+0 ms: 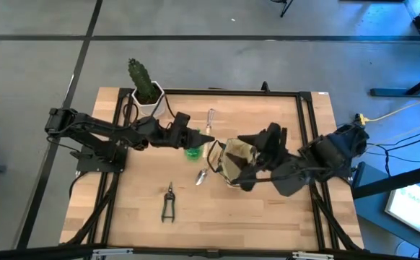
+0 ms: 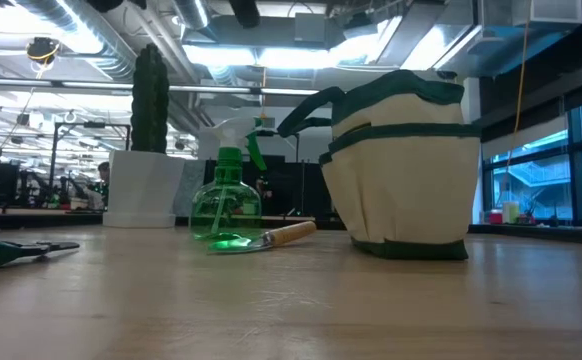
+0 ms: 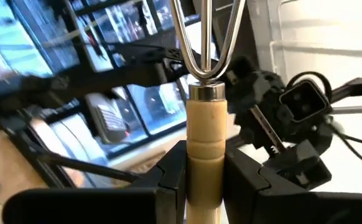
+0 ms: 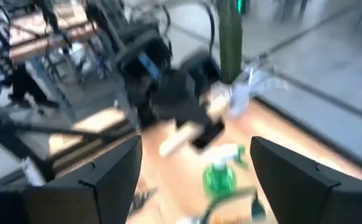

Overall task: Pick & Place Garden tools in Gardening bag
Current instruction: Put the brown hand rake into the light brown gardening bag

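Wood fills the left wrist view: the rake (image 3: 204,149) handle stands clamped between the left end effector's (image 3: 203,180) fingers, its long axis running crosswise to the way they point, metal tines at the far end. From above, that end effector (image 1: 195,136) hangs over the spray bottle (image 1: 192,152), just left of the bag (image 1: 237,160), so the bag mouth lies to the rake's right and the left arm is the one to carry it there. The right end effector (image 1: 262,155) moves high over the bag with fingers apart (image 4: 106,174). A trowel (image 1: 204,173) lies beside the bag; shears (image 1: 168,202) lie nearer the desk (image 1: 268,217) front. Level across the desk, bottle (image 2: 226,200), trowel (image 2: 271,238) and upright bag (image 2: 406,165) stand in a row.
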Tool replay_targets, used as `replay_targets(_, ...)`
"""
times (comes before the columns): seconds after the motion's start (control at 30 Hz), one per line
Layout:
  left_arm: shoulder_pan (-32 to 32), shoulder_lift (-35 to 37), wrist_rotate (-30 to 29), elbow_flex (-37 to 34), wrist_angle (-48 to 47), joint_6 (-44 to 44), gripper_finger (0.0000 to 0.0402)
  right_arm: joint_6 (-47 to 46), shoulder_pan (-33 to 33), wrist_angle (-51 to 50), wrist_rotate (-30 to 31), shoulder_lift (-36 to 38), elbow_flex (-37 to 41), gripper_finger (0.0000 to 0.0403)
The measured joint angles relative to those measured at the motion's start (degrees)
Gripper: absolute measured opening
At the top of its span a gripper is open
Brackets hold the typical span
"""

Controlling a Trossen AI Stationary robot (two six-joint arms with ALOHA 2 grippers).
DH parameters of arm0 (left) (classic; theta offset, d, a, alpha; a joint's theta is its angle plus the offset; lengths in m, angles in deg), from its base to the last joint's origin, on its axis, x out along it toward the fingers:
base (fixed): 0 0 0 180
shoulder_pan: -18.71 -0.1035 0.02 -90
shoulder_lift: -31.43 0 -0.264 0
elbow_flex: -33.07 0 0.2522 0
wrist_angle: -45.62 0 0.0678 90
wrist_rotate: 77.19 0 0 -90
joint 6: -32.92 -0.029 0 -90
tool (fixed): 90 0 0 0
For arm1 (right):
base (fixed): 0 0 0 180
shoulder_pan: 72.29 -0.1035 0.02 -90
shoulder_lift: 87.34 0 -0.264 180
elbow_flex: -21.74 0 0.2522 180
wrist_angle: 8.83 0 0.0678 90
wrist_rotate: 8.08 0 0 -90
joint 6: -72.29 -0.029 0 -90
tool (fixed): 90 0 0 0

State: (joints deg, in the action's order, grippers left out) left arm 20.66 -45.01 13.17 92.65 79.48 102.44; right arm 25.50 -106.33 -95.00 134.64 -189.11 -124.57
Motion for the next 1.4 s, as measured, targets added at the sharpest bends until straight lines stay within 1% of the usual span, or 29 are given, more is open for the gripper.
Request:
replay_targets(0.07,-0.31,0.0,-0.69,0.0,-2.61,-3.38,0.0065,-1.88,-0.13,-5.18,-3.33,0.88,0.0,0.0299)
replay_targets(0.13,-0.32,0.0,-1.64,0.0,-5.18,-7.04,0.0065,0.85,-0.19,-10.06,-8.32,1.11,0.0,0.0299)
replay_targets(0.2,-0.24,0.0,-2.56,0.0,-7.36,-11.6,0.0065,0.96,-1.27,-14.87,-10.7,0.96,0.5,0.0299)
replay_targets(0.3,0.24,0.0,-1.66,0.0,-9.9,-23.97,0.0065,2.23,-3.13,-14.24,-17.04,0.97,2.06,0.0299)
replay_targets(0.37,0.76,0.0,-0.4,0.0,-11.18,-31.69,0.0065,2.95,-4.22,-11.29,-21.03,0.9,2.79,0.0299)
replay_targets(0.43,1.1,0.0,0.86,0.0,-11.83,-36.6,0.0065,3.71,-4.68,-5.76,-23.52,0.85,4.08,0.0299)
replay_targets(0.57,0.78,0.0,2.34,0.0,-12.11,-44.41,0.0065,1.99,-5.19,6.34,-24.54,0.55,8.77,0.0299)
replay_targets(0.63,0.43,0.0,2.51,0.0,-12.26,-48.81,0.0065,-1.36,-5.22,11.45,-24.65,0.55,11.54,0.0299)
replay_targets(0.73,-0.08,0.04,2.77,0.07,-13.91,-54.3,0.0065,-7.69,-5.18,15.21,-24.67,0.55,14.75,0.0299)
replay_targets(0.8,-0.28,0.04,1.64,0.09,-16.68,-56.08,0.0065,-10.58,-5.15,16.44,-25.57,0.55,16.3,0.0299)
replay_targets(0.87,-0.24,0.04,-0.77,0.09,-19.65,-56.88,0.0065,-15.16,-4.98,17.16,-26.82,0.45,16.71,0.0299)
replay_targets(0.93,-0.07,0.04,-3.72,0.09,-22.15,-55.12,0.0065,-20.23,-4.51,19.13,-26.55,0.1,16.7,0.0299)
replay_targets(1.0,-0.03,0.02,-4.12,-0.47,-20.94,-52.87,0.0065,-23.29,-4.29,22.0,-24.18,-0.55,16.7,0.0295)
replay_targets(1.07,-0.07,0.04,-2.84,-1.95,-15.96,-52.48,0.0065,-22.91,-4.45,24.97,-21.25,-1.41,16.7,0.0287)
replay_targets(1.17,-0.01,0.07,-1.65,-4.1,-10.5,-52.0,0.0065,-19.74,-5.56,25.03,-16.71,-1.75,16.72,0.0268)
replay_targets(1.23,-0.02,0.07,-0.08,-5.15,-7.97,-50.93,0.0065,-16.52,-6.53,24.88,-12.19,-1.76,16.72,0.0244)
replay_targets(1.3,-0.05,0.07,1.52,-6.19,-5.59,-50.75,0.0065,-14.57,-7.28,25.32,-7.9,-1.81,16.72,0.0211)
replay_targets(1.33,0.07,0.09,1.97,-6.63,-5.18,-50.76,0.0065,-13.8,-7.45,25.46,-6.95,-1.81,16.7,0.019)
replay_targets(1.4,0.42,0.07,2.19,-7.12,-5.58,-50.67,0.0065,-12.51,-7.54,25.42,-7.31,-1.81,16.7,0.0142)
